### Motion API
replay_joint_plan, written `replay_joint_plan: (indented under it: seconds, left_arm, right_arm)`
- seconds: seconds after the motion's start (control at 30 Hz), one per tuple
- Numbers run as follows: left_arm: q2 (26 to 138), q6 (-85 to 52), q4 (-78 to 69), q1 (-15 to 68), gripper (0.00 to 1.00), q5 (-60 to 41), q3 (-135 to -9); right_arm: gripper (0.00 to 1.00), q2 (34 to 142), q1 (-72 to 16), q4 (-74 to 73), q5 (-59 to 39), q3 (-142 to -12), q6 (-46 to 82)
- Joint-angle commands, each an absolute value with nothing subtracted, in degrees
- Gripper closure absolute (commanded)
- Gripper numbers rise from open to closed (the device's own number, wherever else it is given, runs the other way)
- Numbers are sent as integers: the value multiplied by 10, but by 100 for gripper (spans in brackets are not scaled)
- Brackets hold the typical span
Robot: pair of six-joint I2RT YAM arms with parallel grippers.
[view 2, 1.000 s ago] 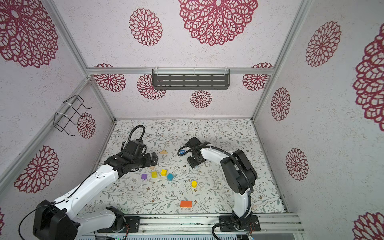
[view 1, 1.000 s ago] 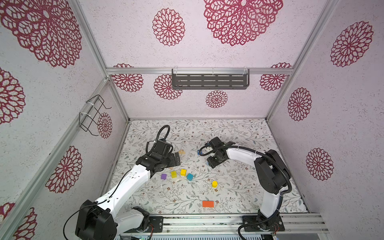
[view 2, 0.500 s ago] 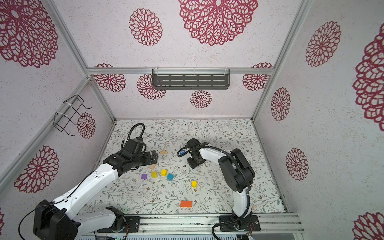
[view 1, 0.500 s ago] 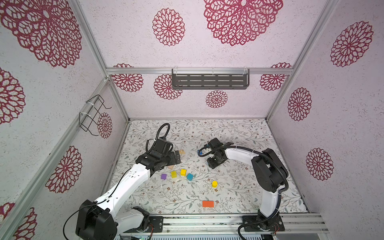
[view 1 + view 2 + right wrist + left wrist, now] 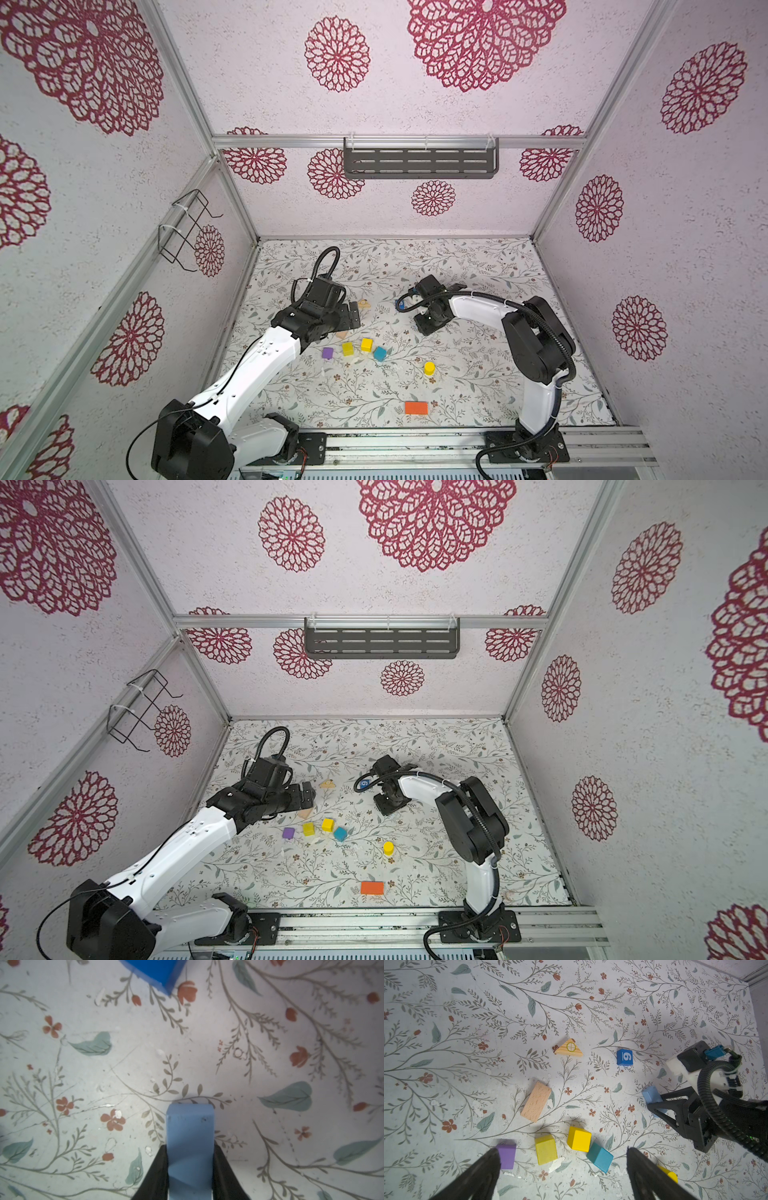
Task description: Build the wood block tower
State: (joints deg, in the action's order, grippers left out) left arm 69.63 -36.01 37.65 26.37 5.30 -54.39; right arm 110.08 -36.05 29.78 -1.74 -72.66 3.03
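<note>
No wood block tower is in view; the blocks lie singly on the floral mat. My right gripper (image 5: pixel 190 1147) is shut on a light blue block (image 5: pixel 190 1136) that rests on the mat, also seen in the left wrist view as the light blue block (image 5: pixel 650 1094). A blue cube marked "6" (image 5: pixel 624 1057) sits just beyond it. My left gripper (image 5: pixel 562 1151) hangs open above a row of a purple cube (image 5: pixel 506 1156), two yellow cubes (image 5: pixel 545 1151) and a teal cube (image 5: pixel 600 1157). In both top views the left gripper (image 5: pixel 353 316) and right gripper (image 5: pixel 427 328) are apart.
A tan plank (image 5: pixel 536 1101) and a wooden triangle (image 5: pixel 568 1049) lie between the arms. A yellow cylinder (image 5: pixel 429 368) and an orange block (image 5: pixel 416 407) lie nearer the front rail (image 5: pixel 415 436). Patterned walls enclose the mat on three sides.
The right gripper's jaws have closed onto the light blue block. The left arm has barely shifted and stays open.
</note>
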Motion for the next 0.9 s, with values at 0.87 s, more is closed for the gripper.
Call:
replay_joint_plan:
  seconds: [0.87]
  left_arm:
    - [756,-351,452,267,3,90,-633]
  right_arm:
    - [92,972,-286,337,49,-694,233]
